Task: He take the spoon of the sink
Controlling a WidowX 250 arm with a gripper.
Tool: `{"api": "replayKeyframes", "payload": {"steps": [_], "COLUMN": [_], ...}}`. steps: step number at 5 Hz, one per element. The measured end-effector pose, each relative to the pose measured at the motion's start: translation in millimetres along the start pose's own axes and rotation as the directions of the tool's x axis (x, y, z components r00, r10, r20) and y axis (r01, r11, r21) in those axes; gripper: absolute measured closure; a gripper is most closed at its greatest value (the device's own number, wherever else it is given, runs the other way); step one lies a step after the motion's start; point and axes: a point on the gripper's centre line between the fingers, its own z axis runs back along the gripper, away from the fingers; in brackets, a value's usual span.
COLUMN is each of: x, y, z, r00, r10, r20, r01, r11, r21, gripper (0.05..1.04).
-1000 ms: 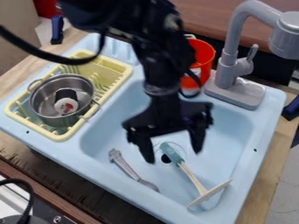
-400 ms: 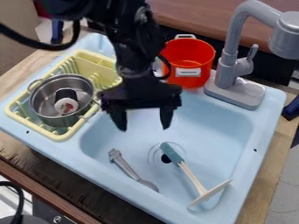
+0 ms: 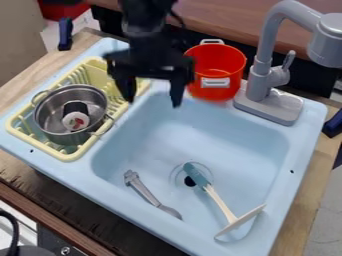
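Spoon untouched on the sink floor, fingers spread and empty above

Grey spoon (image 3: 143,191) lies in the pale-blue basin (image 3: 234,125), at the near left in view, handle end towards the yellow plastic dish rack (image 3: 57,150), other end slanting down right. Looks simply laid loose, nothing propping it. Beside it, apart, a teal-and-cream utensil with a flat disc end (image 3: 218,200) crosses the edge of the dark drain hole (image 3: 190,181); its separate lie leaves the spoon's handle free for a pinch, I judge.

Black two-finger gripper (image 3: 152,103) hangs over the back left of the sink, fingertips wide apart, nothing between them. That spread would suit coming down astride the handle; from here it would need to travel forward and lower first.

Steel pot (image 3: 70,137) sits in the rack, presumably parked to drain. Red pot (image 3: 234,86) stands at the back by the grey tap (image 3: 262,82), likely kept out of the working space.

Hard to make out: the spoon's bowl, pale against the basin; the gripper's height above the sink; what the small black-and-white object (image 3: 75,121) in the steel pot is. Arm cut off at the top edge. Red pot's bottom hidden by its own wall.
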Motion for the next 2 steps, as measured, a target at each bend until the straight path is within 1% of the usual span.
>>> {"api": "replayKeyframes", "payload": {"steps": [1,2], "x": [7.0,8.7], "y": [23.0,55.4], "z": [4.4,4.2], "r00": [0.989,0.982], "r10": [-0.146,-0.186], "r20": [-0.006,-0.01], "r01": [0.146,0.187], "r11": [0.989,0.982], "r21": [0.014,0.006], "gripper": [0.084,0.084]}}
